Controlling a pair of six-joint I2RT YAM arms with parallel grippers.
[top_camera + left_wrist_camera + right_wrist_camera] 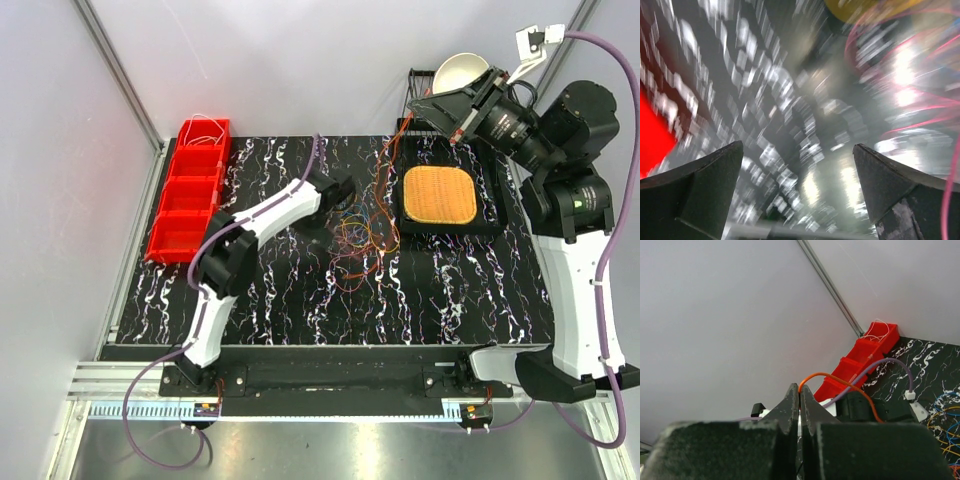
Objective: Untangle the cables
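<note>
The cables (pixel 358 236) lie in a loose tangle of orange, yellow, red and blue loops on the black marbled table (pixel 300 300). My left gripper (pixel 345 194) hovers at the tangle's left edge. In the blurred left wrist view it (pixel 797 167) is open with nothing between its fingers, and pink-red cable strands (pixel 920 125) streak past on the right. My right gripper (pixel 413 103) is raised high at the back, shut on one orange cable (pixel 392 145) that trails down toward the tangle. The right wrist view shows that orange cable (pixel 840 378) arching out from the pinched jaw tips (pixel 800 389).
A row of red bins (pixel 190 190) stands at the table's left edge, the far one holding thin white wire. A yellow woven mat (pixel 438 194) lies on a black tray (pixel 490 215) at the back right, with a white bowl (pixel 460 70) behind it.
</note>
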